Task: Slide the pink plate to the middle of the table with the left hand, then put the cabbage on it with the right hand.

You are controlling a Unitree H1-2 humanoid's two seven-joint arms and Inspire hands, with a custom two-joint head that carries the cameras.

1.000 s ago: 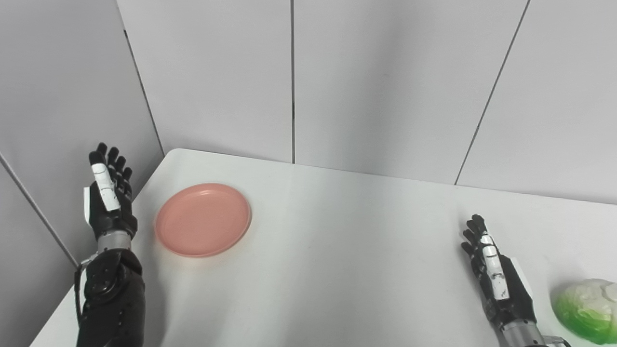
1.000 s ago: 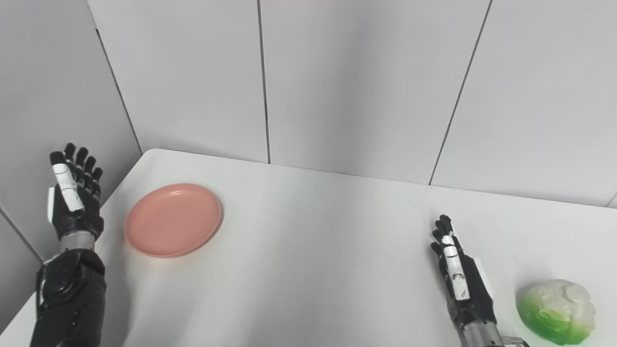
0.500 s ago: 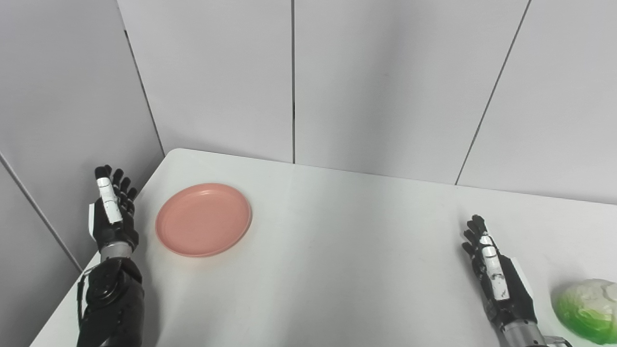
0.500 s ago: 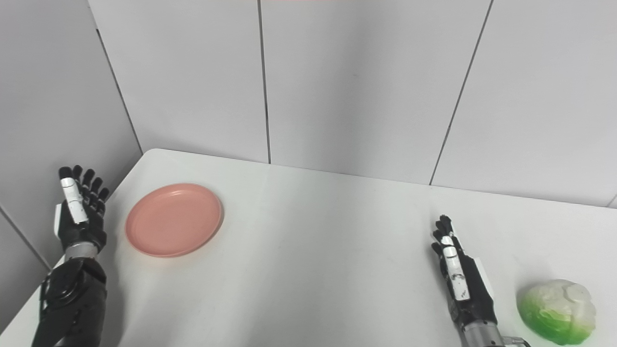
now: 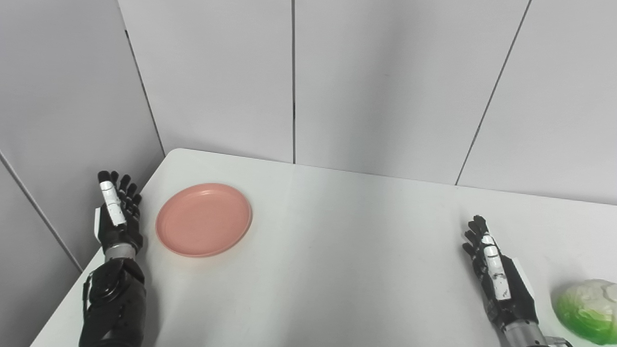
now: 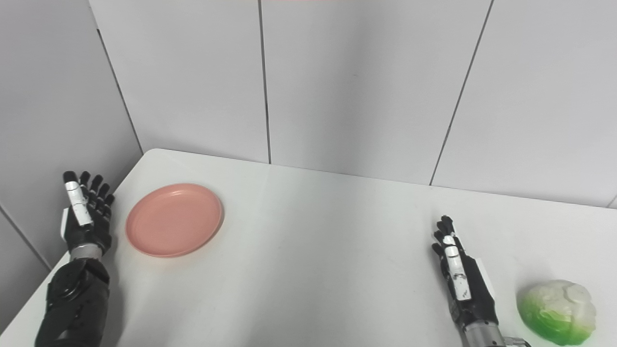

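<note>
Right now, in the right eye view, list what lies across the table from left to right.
left hand → pink plate → right hand → cabbage

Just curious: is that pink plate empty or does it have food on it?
Empty. The pink plate shows only its bare inside; the cabbage sits far off.

1. One pink plate (image 5: 203, 219) is lying on the one white table (image 5: 337, 250).
2. One cabbage (image 6: 556, 311) is sitting there.
3. Two robot hands are showing: left hand (image 5: 117, 217), right hand (image 5: 499, 277).
</note>
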